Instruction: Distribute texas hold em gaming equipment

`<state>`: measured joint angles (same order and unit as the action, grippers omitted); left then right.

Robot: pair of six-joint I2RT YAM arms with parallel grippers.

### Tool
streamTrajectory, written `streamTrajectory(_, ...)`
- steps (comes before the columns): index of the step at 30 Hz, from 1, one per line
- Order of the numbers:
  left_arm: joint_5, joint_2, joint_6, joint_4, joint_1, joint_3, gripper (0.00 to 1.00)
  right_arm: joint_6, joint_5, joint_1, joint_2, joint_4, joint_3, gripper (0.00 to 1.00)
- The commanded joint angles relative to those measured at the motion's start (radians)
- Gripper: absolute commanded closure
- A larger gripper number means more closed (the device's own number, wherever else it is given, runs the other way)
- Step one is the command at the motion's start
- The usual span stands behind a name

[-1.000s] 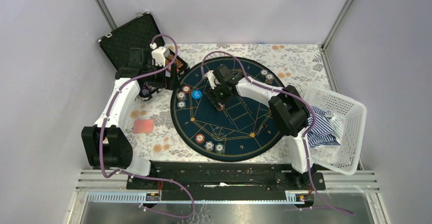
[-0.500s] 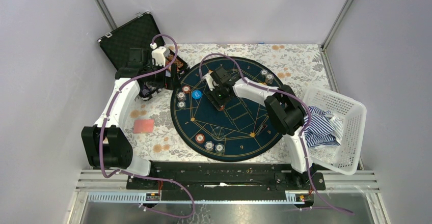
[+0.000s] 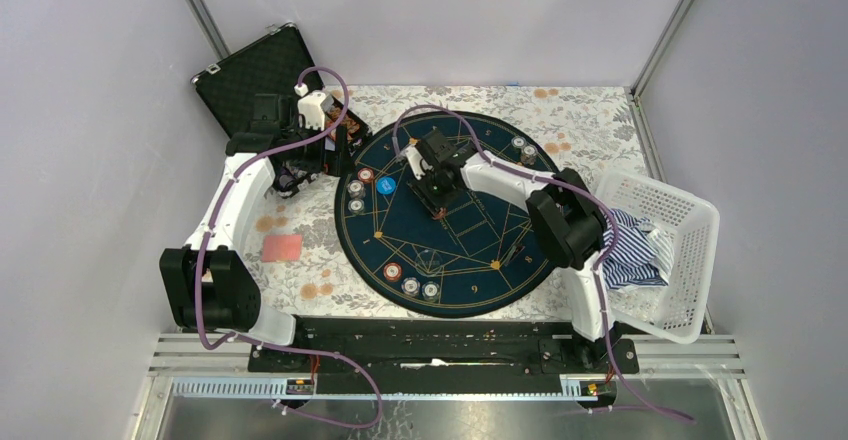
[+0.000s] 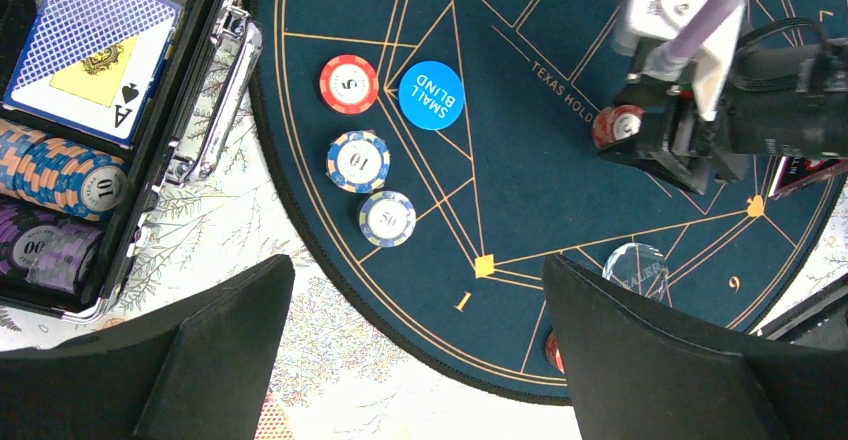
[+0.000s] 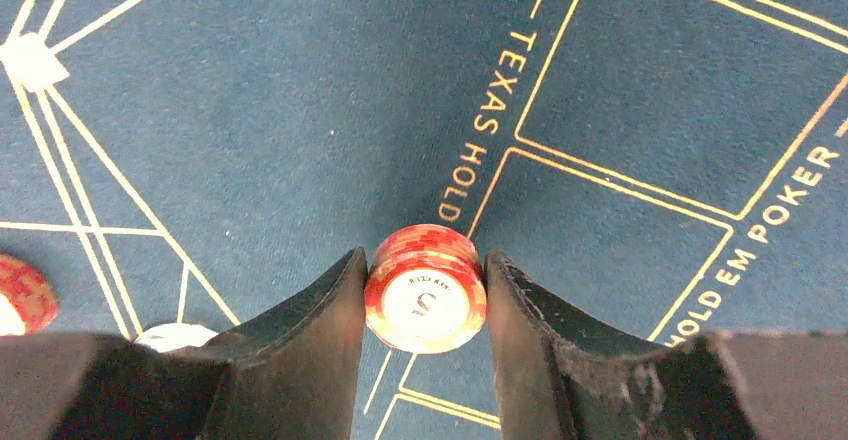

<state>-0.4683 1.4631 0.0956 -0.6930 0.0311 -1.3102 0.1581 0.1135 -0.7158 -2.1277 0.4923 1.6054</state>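
- A black hard case is standing open at the floral surface's far-left corner.
- A round dark-blue mat is lying mid-surface.
- A blue-white striped cloth is spilling from a white basket.

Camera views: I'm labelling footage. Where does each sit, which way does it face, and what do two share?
Top external: above and behind the arm bases, looking down on the round mat; both arms show.
Left wrist: on the left arm, looking down at the mat's edge and open case; its open left gripper frames the bottom.
Right wrist: low over the mat, facing down; the right gripper pinches a red chip.
Shared: the left wrist view also shows that chip and gripper.
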Motion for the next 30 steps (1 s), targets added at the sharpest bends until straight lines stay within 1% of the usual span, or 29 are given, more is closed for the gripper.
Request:
streamTrajectory(1,-0.025,-0.015,-0.005,0.035,-0.006,-0.005,0.01,0.024,-0.001,0.006,0.144,0.053,0.018,0.57)
streamTrajectory(5,-0.036,-0.027,0.007,0.036,-0.007,0.011,0.01,0.023,0.018,0.064,0.192,0.086,0.045,0.58)
streamTrajectory(10,-0.041,-0.024,0.026,0.014,-0.006,0.003,0.01,0.014,0.059,0.182,0.278,0.137,0.038,0.59)
streamTrajectory(15,-0.078,-0.024,0.038,0.009,-0.006,0.013,0.01,0.034,0.055,0.265,0.432,0.139,-0.05,0.59)
streamTrajectory(19,-0.083,-0.01,0.031,0.004,-0.006,0.008,0.01,0.043,0.076,0.318,0.507,0.142,-0.113,0.59)
streamTrajectory(25,-0.082,-0.017,0.026,0.001,-0.006,0.0,0.01,0.063,0.131,0.414,0.582,0.11,-0.242,0.6)
streamTrajectory(30,-0.069,-0.026,0.036,-0.016,-0.006,-0.002,0.01,0.109,0.154,0.52,0.593,0.084,-0.304,0.61)
